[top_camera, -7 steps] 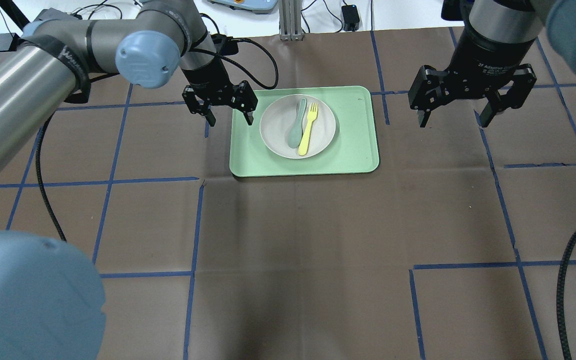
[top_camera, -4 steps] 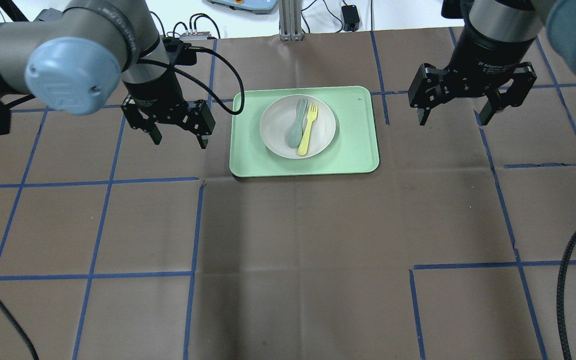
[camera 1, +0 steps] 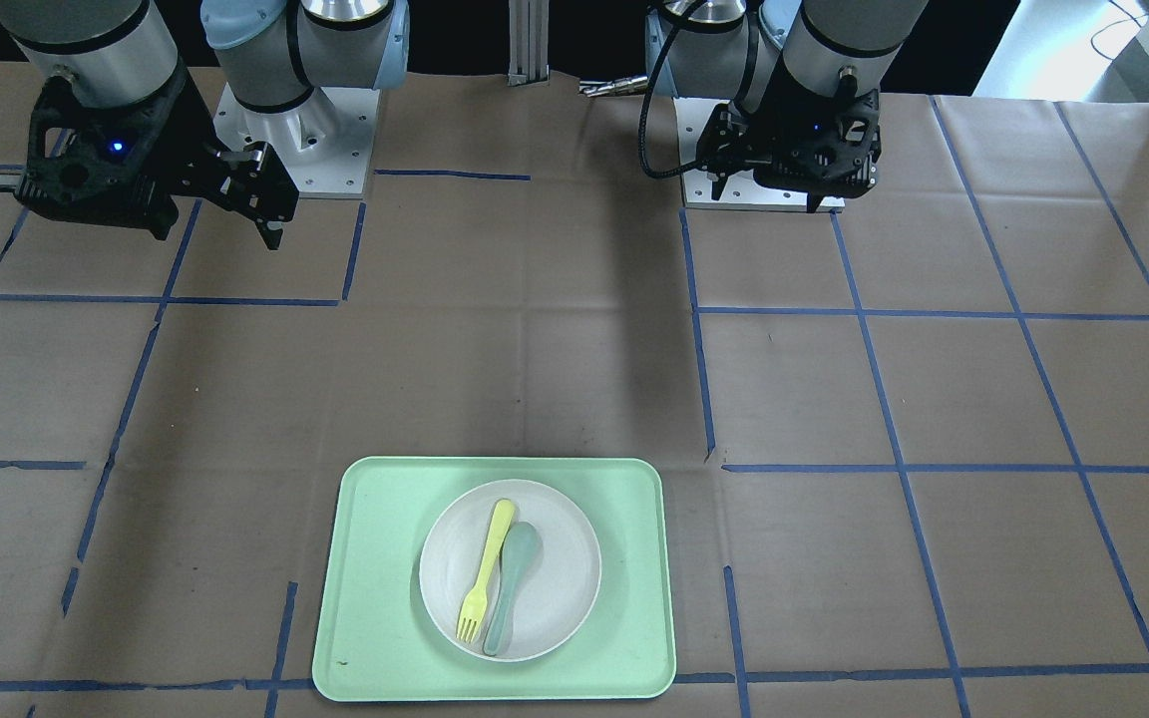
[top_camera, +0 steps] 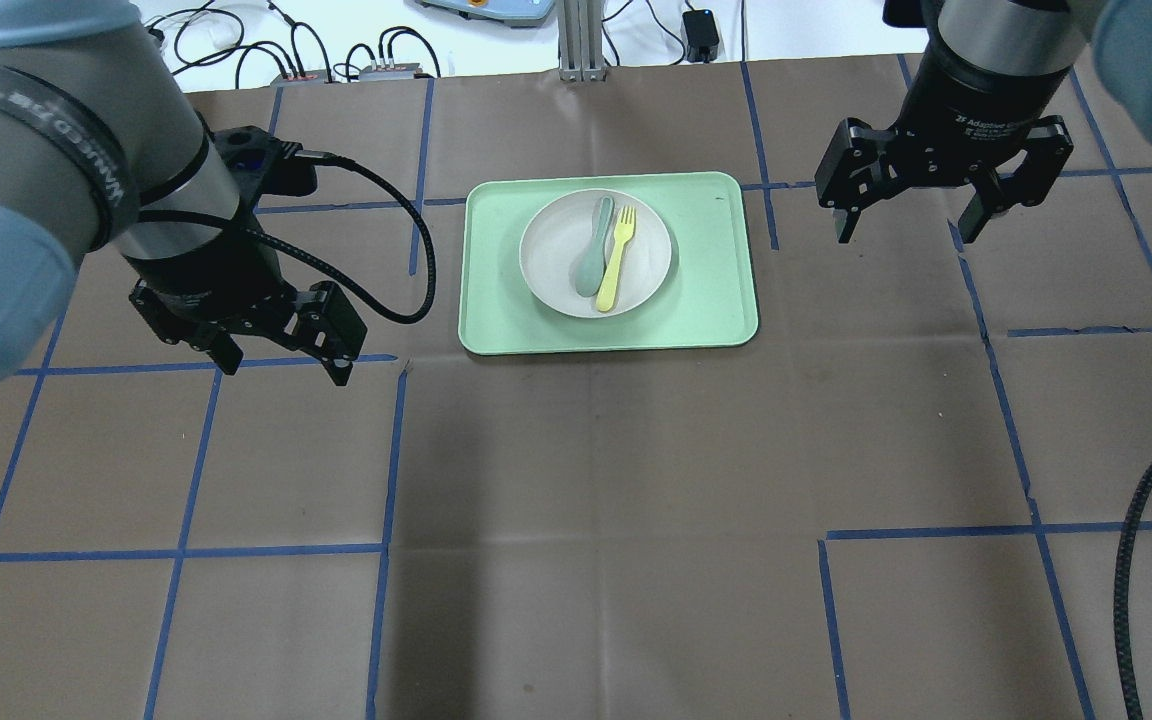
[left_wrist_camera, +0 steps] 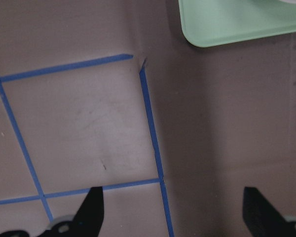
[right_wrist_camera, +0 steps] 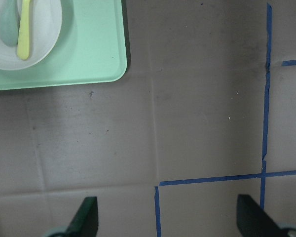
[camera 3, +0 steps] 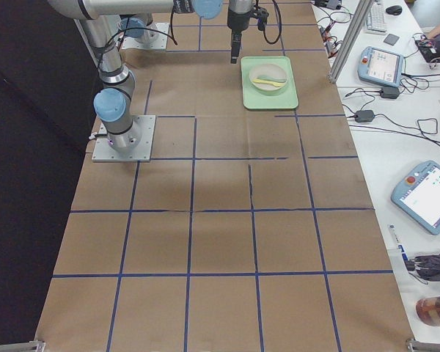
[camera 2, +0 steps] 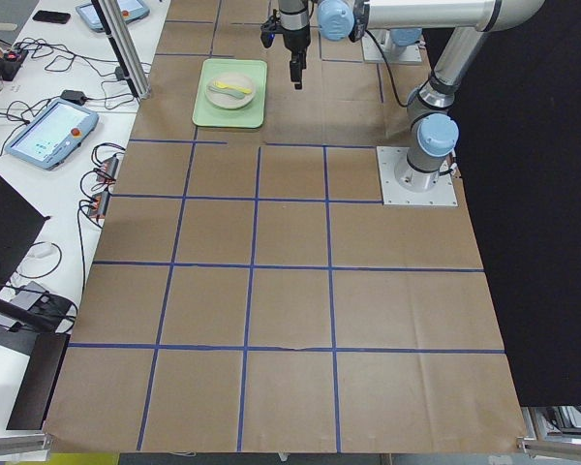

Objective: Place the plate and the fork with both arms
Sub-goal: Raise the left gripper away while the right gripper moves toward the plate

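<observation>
Plate point(top_camera: 551, 275): on tray point(top_camera: 706, 290), carrying fork point(top_camera: 617, 258) beside spoon point(top_camera: 593, 250).
Left gripper point(top_camera: 284, 371): wide open, empty, apart from tray.
Right gripper point(top_camera: 906, 237): wide open, empty.
Risk: spoon may come up with fork; they lie close.

Even, bright room light, soft shadows pooling on the bench point(top_camera: 596, 520); wrist views slightly soft, no glare.
</observation>
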You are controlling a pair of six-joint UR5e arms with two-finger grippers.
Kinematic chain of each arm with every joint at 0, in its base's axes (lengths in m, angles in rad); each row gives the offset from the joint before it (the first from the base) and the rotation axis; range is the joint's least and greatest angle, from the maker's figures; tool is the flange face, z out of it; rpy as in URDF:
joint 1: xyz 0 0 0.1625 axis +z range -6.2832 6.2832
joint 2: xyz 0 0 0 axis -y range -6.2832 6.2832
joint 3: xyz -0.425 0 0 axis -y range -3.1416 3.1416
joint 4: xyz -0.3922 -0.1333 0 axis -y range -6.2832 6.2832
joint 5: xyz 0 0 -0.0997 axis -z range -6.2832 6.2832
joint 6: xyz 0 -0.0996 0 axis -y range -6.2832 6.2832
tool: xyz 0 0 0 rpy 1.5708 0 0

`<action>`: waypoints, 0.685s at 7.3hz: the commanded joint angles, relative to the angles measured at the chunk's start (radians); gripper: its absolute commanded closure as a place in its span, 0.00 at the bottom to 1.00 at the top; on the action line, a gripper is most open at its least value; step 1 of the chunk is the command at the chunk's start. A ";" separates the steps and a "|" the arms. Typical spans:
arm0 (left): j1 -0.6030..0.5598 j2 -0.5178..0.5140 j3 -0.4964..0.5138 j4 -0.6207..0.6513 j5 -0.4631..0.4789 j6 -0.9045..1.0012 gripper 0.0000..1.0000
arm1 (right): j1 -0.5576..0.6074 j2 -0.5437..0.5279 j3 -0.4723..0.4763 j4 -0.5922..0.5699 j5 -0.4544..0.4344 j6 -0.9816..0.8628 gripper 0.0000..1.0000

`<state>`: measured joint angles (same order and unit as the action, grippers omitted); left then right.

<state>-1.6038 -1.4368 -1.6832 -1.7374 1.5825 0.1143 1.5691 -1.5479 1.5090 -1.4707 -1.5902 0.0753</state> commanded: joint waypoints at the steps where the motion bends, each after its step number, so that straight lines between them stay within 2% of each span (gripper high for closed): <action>1: -0.010 0.009 0.083 -0.096 -0.015 0.039 0.01 | 0.018 0.087 -0.071 0.004 0.001 0.078 0.00; 3: -0.010 0.016 0.062 -0.077 -0.015 0.064 0.01 | 0.112 0.204 -0.180 -0.006 -0.001 0.147 0.00; 5: -0.007 -0.005 0.056 -0.068 -0.015 0.119 0.01 | 0.199 0.316 -0.228 -0.118 0.006 0.176 0.00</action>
<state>-1.6123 -1.4250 -1.6238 -1.8095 1.5674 0.2139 1.7126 -1.3040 1.3117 -1.5190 -1.5873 0.2253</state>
